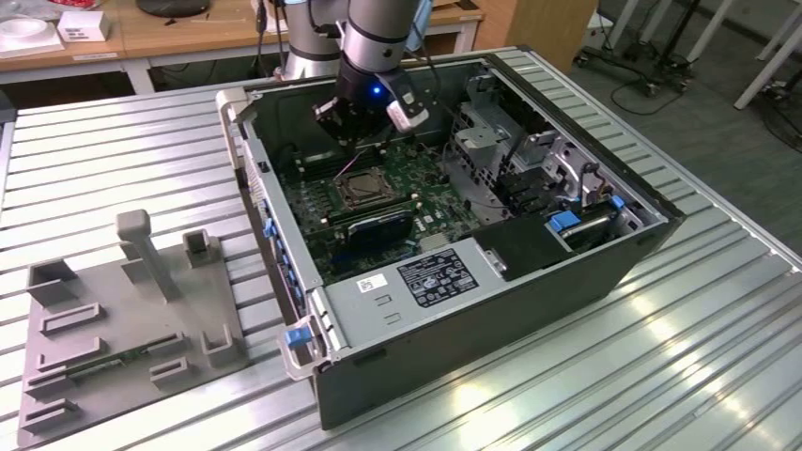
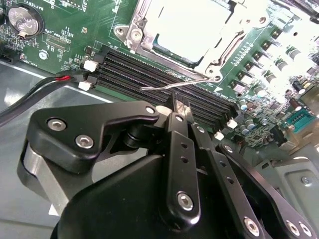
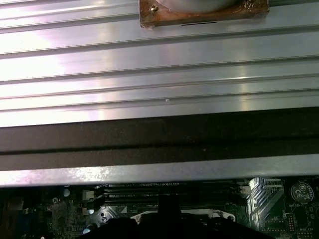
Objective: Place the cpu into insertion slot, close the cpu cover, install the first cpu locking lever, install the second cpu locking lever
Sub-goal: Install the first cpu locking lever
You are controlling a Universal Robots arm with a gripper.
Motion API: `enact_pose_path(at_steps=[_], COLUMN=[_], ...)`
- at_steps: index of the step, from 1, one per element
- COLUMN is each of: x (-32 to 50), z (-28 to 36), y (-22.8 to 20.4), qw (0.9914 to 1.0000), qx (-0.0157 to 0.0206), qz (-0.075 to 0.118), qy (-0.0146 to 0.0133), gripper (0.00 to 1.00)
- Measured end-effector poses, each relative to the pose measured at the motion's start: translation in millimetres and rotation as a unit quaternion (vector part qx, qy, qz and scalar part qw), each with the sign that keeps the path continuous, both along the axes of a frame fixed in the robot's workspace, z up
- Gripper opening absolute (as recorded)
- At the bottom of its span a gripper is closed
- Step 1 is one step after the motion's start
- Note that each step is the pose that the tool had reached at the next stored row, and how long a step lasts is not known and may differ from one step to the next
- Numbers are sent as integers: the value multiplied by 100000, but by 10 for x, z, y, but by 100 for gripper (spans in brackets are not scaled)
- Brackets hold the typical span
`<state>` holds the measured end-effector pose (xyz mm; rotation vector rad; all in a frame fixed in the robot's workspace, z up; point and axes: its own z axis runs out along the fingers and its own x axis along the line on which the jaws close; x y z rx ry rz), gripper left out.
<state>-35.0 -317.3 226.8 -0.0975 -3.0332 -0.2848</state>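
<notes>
So the arm is reaching down into the open computer case (image 1: pixel 501 310), and the gripper (image 1: pixel 363 132) is hanging over the motherboard (image 1: pixel 414 202) in the upper middle of the exterior view, just above the insertion slot (image 1: pixel 357 188).

In the second wrist view the gripper (image 2: pixel 178 105) is sitting with its jaws pinched together and gripping nothing. The cpu (image 2: pixel 182 27) is lying in the slot, its silver top showing through the window of the cpu cover (image 2: pixel 144 22), which is lying flat over it. One thin wire locking lever (image 2: pixel 169 87) is sticking out across the black memory slots (image 2: pixel 139 67), with its free end right by the fingertips. Honestly it's hard to say from this angle whether they're touching it.

A red and black cable (image 2: pixel 50 82) is running in beside the memory slots, and a coin battery (image 2: pixel 22 20) is sitting on the board well away from the socket.

The case is resting on a ribbed metal table (image 1: pixel 126 150), and a grey fixture block (image 1: pixel 126 329) is sitting off toward the exterior view's lower left.
</notes>
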Motion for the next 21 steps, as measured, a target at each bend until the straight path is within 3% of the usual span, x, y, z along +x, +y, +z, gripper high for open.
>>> enact_pose_path(at_steps=[11,21], x=[28,74], z=[-16,-91], y=[-2,-2], qw=[100000,100000], qx=[10,-13], qz=[6,10], qy=[-3,-1], gripper=[11,11])
